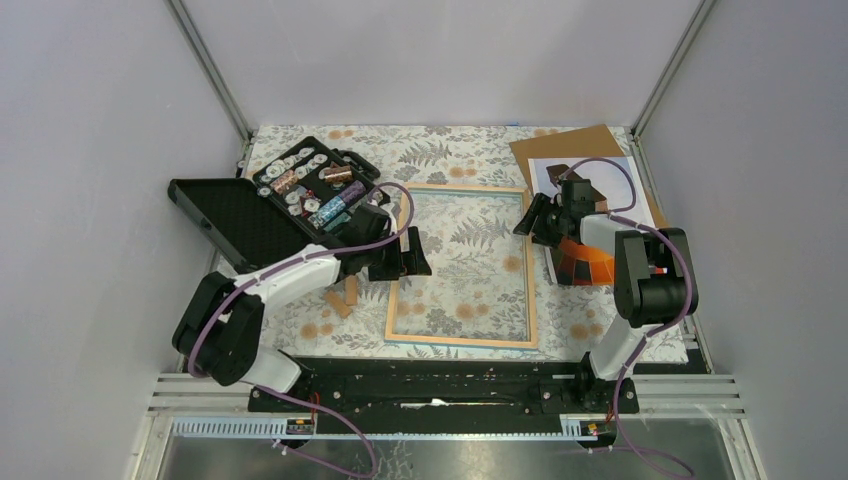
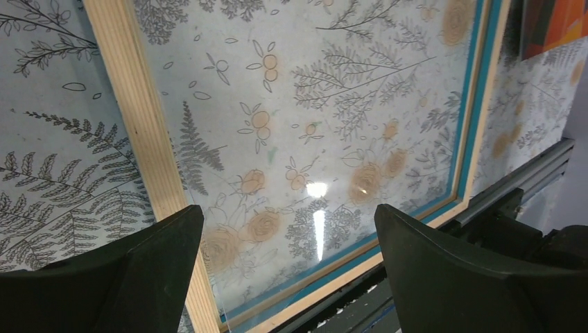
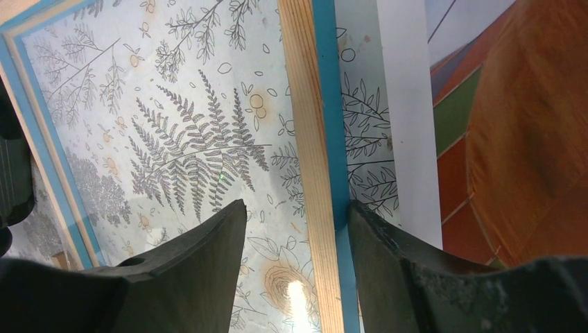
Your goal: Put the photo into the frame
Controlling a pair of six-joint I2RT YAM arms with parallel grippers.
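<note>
The frame (image 1: 462,342) lies flat mid-table with its light wood back rim up and the floral cloth showing through the pane. My left gripper (image 1: 408,252) is open over the frame's left rim (image 2: 132,118); its fingers (image 2: 159,267) stand wide apart above rim and pane. My right gripper (image 1: 532,218) is open and straddles the frame's right rim (image 3: 308,139), with its right finger (image 3: 388,270) against the blue outer edge. The photo (image 1: 583,262), an orange-red balloon print, lies right of the frame under the right arm, and shows in the right wrist view (image 3: 513,139).
A brown backing board (image 1: 570,143) lies at the back right, partly under the photo. An open black case of small parts (image 1: 300,190) sits at the back left. Small wooden pieces (image 1: 345,296) lie left of the frame. The arm base rail (image 1: 440,385) runs along the near edge.
</note>
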